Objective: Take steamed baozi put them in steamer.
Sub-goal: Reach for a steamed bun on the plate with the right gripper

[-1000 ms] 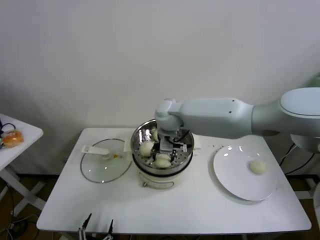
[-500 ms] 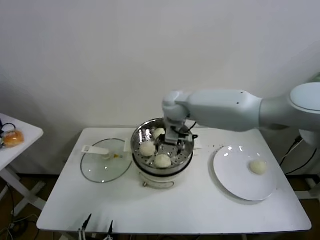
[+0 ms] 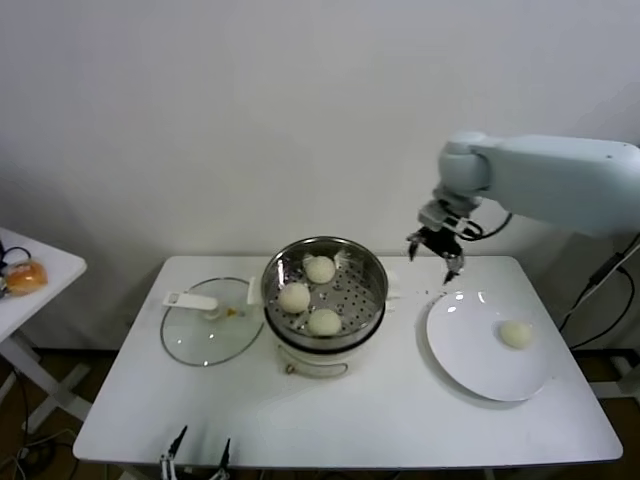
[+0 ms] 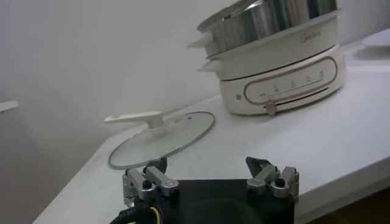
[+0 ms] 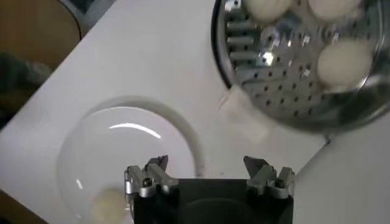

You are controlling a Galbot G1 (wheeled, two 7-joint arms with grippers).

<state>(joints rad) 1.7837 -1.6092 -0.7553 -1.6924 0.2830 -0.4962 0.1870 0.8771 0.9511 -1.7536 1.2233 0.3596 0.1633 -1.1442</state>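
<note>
head view shows the right gripper [image 3: 436, 254] raised in the air between the steamer [image 3: 324, 296] and the white plate [image 3: 487, 345], above the far edge of the worktop [image 3: 350, 420]. its jaws stand wide apart and hold nothing; the right wrist view confirms this, with both fingertips [image 5: 148, 175] spread and only the worktop and plate rim between them.

three steamed baozi [image 3: 294, 297] lie on the perforated tray inside the steamer, set apart from one another: one toward the back, one on the robot's left side, one toward the front. a fourth baozi [image 3: 516, 334] rests alone on the plate, on its right part, well apart from the steamer.

the glass lid [image 3: 207, 326] lies flat on the worktop just beside the steamer on its left, white handle up.

the left gripper [image 4: 210, 179] sits low at the near edge of the worktop, idle, jaws open and empty, looking toward the lid and the steamer's white base.

an orange bun-like thing [image 3: 24, 275] sits on a side table [image 3: 50, 270] at far left.
</note>
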